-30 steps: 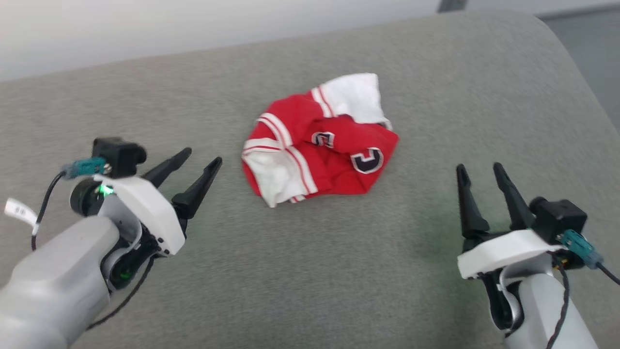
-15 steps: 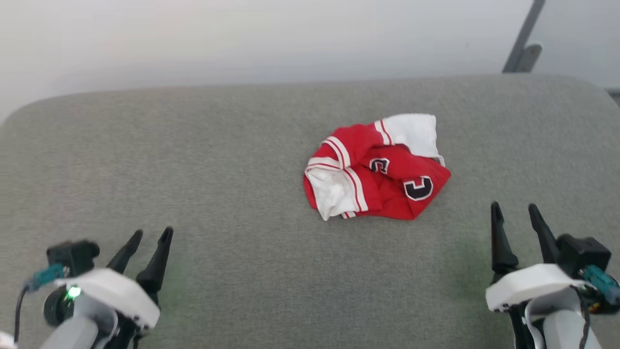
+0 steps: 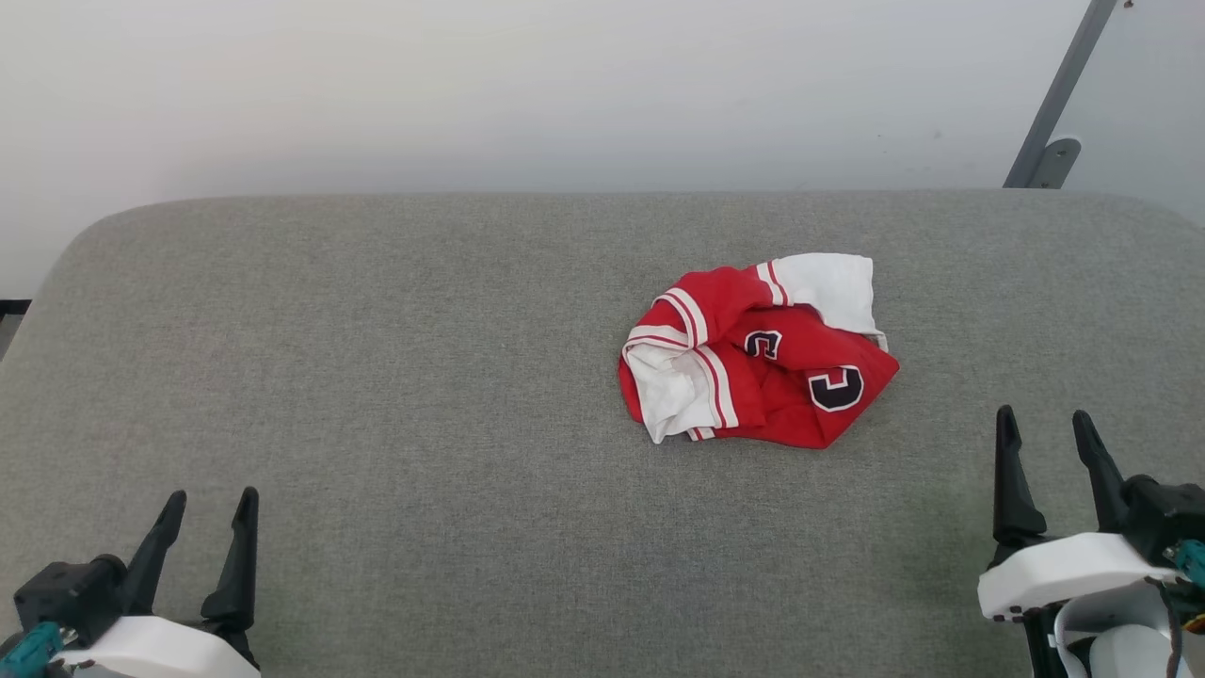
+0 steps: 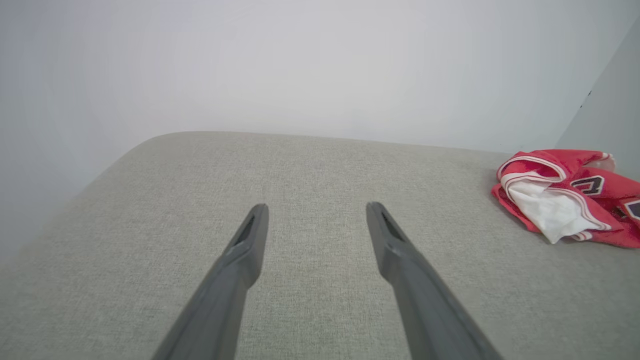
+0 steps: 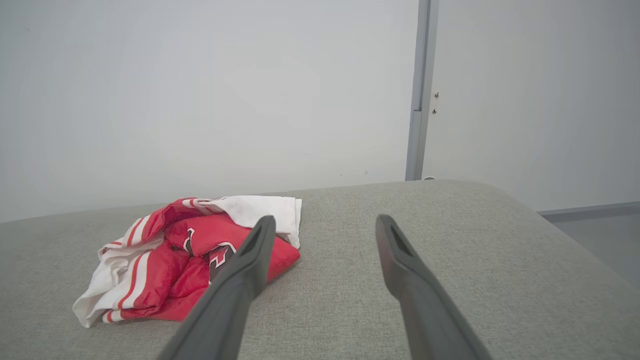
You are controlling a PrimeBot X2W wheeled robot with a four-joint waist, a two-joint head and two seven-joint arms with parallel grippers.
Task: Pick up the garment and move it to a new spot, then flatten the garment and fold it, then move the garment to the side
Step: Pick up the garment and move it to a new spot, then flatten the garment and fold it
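Left gripper (image 3: 212, 499) sits at the near-left of the table (image 3: 377, 330), jaws open and empty, well apart from the garment (image 3: 758, 353). Garment is a crumpled heap right of centre, slightly wider than deep. Right gripper (image 3: 1043, 414), jaws also open and empty, is nearer, with the heap ahead and to its left, but the left one likely picks.

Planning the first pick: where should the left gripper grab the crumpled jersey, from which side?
Likely the white near-left corner of the garment, beside the stripes: it juts toward the open left gripper. Come in low from the left.
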